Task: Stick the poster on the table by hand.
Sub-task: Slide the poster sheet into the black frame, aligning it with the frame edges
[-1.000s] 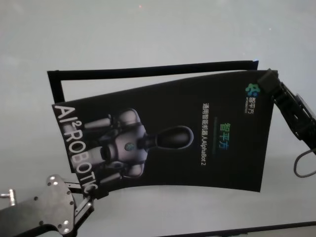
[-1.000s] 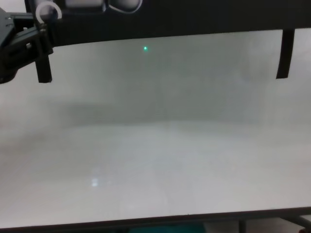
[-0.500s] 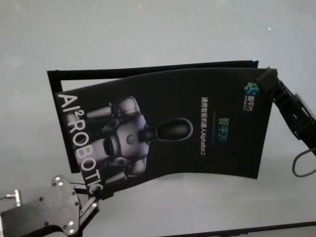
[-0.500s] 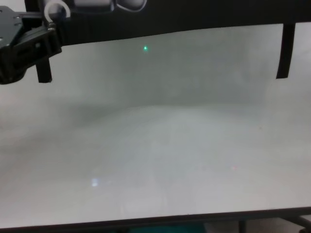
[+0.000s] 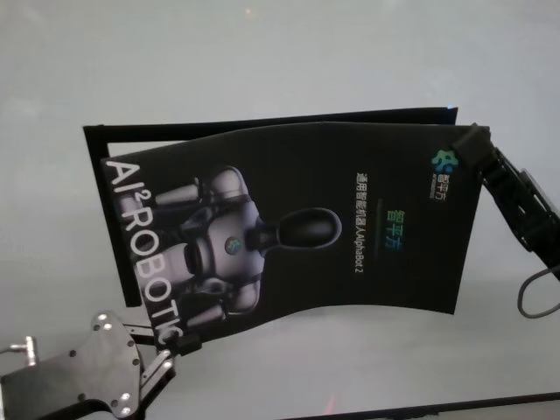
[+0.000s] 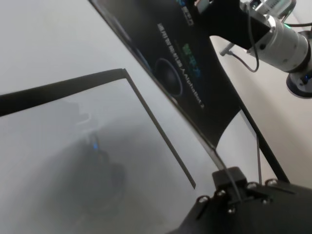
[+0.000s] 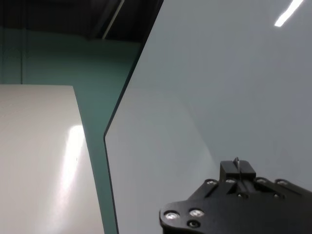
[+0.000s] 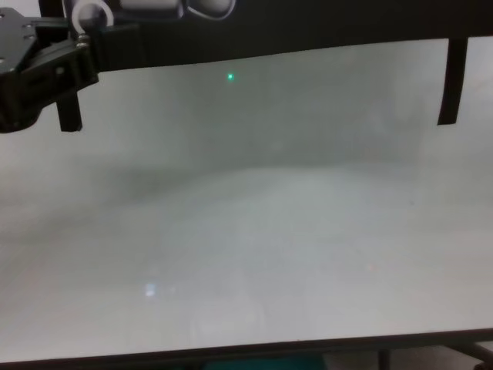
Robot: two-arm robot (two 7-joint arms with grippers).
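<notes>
Above the surface: the poster (image 5: 297, 232) hangs between two hands, over a thin black frame outline (image 5: 101, 162) lying on the pale surface (image 5: 262, 61).
Left hand (image 5: 162, 363): pinched shut on the poster's near corner, by the white lettering.
Right hand (image 5: 468, 149): closed on the far corner beside the small logo; its grip also shows in the left wrist view.
Poster shape: bowed, with the middle arching and the near edge curling upward; whether any part touches the surface cannot be told.
Handling (judged): light, thin, glossy and flexible; likely to slip, crease or trap air.
Where to hold (judged): opposite corners, kept taut, so the sheet lowers flat inside the outline.
Chest view: the sheet's dark edge (image 8: 308, 31) appears, with part of the printed robot, and a gripper at the upper left.
</notes>
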